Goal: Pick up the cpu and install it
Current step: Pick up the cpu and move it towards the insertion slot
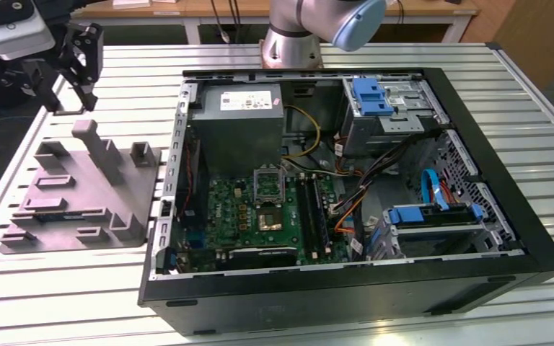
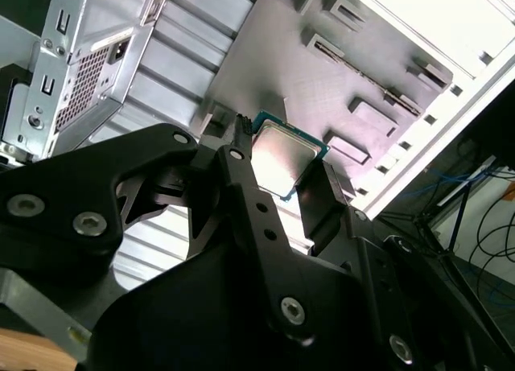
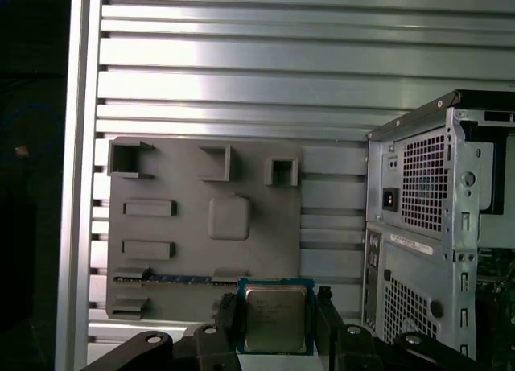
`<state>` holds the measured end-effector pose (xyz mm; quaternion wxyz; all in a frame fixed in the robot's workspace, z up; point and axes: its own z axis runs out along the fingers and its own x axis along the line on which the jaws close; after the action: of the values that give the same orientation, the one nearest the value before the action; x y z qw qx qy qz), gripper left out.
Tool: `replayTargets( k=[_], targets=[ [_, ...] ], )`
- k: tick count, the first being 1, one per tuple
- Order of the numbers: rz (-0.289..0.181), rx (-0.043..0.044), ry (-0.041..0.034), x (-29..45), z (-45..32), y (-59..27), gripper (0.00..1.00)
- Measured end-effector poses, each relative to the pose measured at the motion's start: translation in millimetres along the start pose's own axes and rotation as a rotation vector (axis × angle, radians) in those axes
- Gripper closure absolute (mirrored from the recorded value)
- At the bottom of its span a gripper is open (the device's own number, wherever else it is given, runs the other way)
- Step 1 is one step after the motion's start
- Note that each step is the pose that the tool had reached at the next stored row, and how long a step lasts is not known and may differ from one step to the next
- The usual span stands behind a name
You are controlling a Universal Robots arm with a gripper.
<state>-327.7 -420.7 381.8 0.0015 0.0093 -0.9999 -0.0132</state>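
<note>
**Gripper (image 3: 276, 327) pinching the cpu (image 3: 275, 315) in the air by the grey-purple fixture (image 3: 201, 226)**

The gripper's two black fingers (image 2: 245, 186) are pressed against opposite edges of the cpu. The cpu is a small, flat square chip with a pale metal top and a blue-green rim. In both wrist views it sits squarely between the fingertips, with its metal face turned toward the cameras. It is lifted clear of the fixture and touches nothing but the fingers.

In the exterior view the gripper hangs fingers-down from a pale grey wrist housing (image 1: 8, 29). It hovers over the fixture's far edge, off the slatted silver worktop (image 1: 66, 288). The arm's silver base column (image 1: 291, 43), topped by a blue-grey joint cap (image 1: 356, 21), stands well apart from the fixture. It rises beyond the far side of an open black computer case (image 1: 489, 238).

The fixture lies flat on the worktop. Its surface carries raised blocks, open slots and a tall post with a rounded square top (image 3: 229, 218) near its middle. In the first wrist view the held cpu appears just past the fixture's edge, on the side nearest the gripper.

The computer case lies just beside the fixture, toward the exterior view's right, with its side panel off. Inside, on the half nearest the fixture, is a green board with a dark square socket (image 1: 270, 218). Beyond the board is a grey box with a white label (image 1: 243, 119).
</note>
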Motion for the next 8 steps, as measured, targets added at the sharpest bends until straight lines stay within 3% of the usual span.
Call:
replayTargets(
  k=[8],
  targets=[
    [0.001, 0.0001, 0.0001, -7.1, -0.1, -1.5, 0.53]
  ],
)
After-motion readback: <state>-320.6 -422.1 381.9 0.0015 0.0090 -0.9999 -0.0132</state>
